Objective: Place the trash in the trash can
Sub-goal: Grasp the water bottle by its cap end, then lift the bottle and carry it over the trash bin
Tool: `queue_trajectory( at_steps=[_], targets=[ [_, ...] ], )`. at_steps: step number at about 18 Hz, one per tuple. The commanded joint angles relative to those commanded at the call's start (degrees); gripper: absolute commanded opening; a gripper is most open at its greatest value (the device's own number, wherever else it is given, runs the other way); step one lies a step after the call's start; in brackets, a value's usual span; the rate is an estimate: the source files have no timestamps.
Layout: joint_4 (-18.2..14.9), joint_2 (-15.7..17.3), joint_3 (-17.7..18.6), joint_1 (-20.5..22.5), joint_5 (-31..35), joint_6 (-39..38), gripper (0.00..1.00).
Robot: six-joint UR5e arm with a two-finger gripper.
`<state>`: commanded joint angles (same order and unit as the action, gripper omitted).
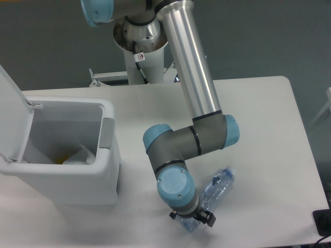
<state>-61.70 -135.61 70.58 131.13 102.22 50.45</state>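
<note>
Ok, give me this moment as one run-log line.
gripper: low over near end of bottle, jaws open | bottle: lying on table | trash can: lid open, something white inside | step: bottle not yet binned

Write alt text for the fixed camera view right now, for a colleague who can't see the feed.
A UR5e arm reaches down over a crushed clear plastic bottle lying on the white table, its gripper at the bottle's lower end, the fingers showing on either side of the wrist. To the left stands an open white trash can with something white and yellow inside.
</note>
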Motion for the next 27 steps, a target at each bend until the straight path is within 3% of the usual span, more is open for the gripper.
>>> queue_trajectory(
  at_steps=[2, 6, 9, 14, 17, 22, 27],
  targets=[
    [0.0, -0.26, -0.35, 0.0, 0.0, -0.35, 0.94],
    [-0.09, -0.27, -0.44, 0.0, -0.18, -0.62, 0.51],
    [-0.09, -0.27, -0.44, 0.0, -0.26, -1.4, 0.35],
    [-0.18, 1.14, -0.62, 0.0, -1.66, -1.67, 0.28],
    [-0.18, 3.68, -0.7, 1.23, -5.61, -1.5, 0.28],
    [-0.26, 9.65, -0.53, 7.02, -20.53, -1.76, 0.28],
    [-0.35, 13.79, -0.53, 12.65, -42.69, -6.4, 0.28]
  ],
)
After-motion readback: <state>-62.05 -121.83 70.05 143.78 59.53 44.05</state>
